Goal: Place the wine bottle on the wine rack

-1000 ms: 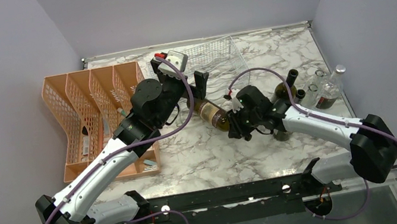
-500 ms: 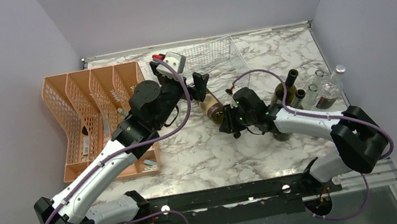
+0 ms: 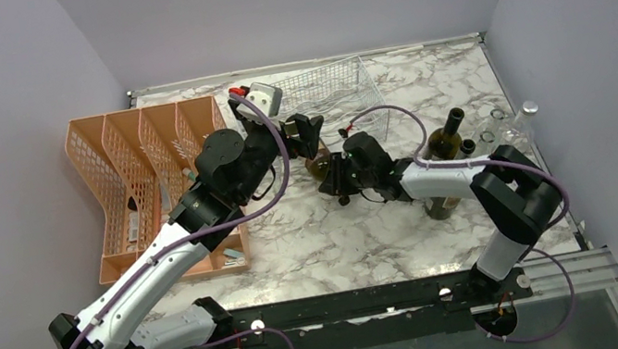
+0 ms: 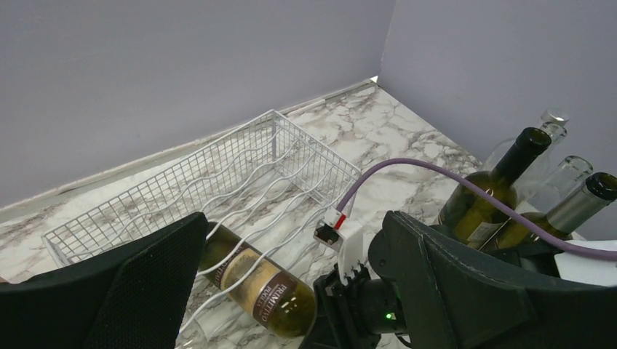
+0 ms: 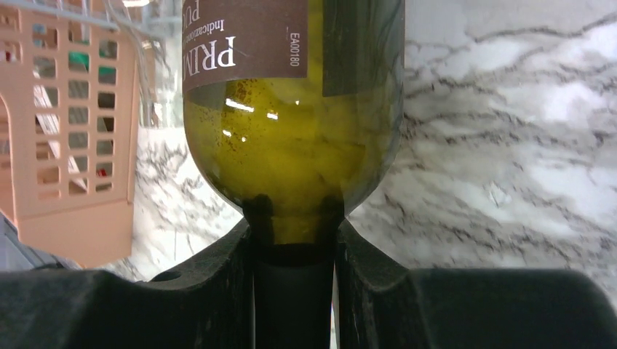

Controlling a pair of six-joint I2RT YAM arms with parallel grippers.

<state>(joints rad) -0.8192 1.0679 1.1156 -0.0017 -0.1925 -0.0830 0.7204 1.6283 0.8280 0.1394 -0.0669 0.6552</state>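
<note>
1. orange mesh organiser (image 3: 137, 178) sits at the left edge of the surface (image 3: 316, 239), right next to the rack. it plays no part in the task, but it hems in the left arm's outer side.
2. left tool (image 3: 306, 134) hovers at the rack's near left corner with fingers spread wide and nothing held. judged to be placed as a side guide for the bottle.
3. wine rack (image 4: 218, 167), white wire, stands near the back wall. wine bottle (image 4: 258, 287) lies on its side, base and label run in under the wavy wires at the near end, neck outside. judged partly seated.
4. right tool (image 5: 295, 240) holds the bottle by its neck, with fingers pinching the glass. it sits in line with the bottle's axis, which suits a push.
5. standing bottles (image 3: 446, 136) crowd just beside the right forearm, so there is little swing room that way. the open room is forward, along the rack.
</note>
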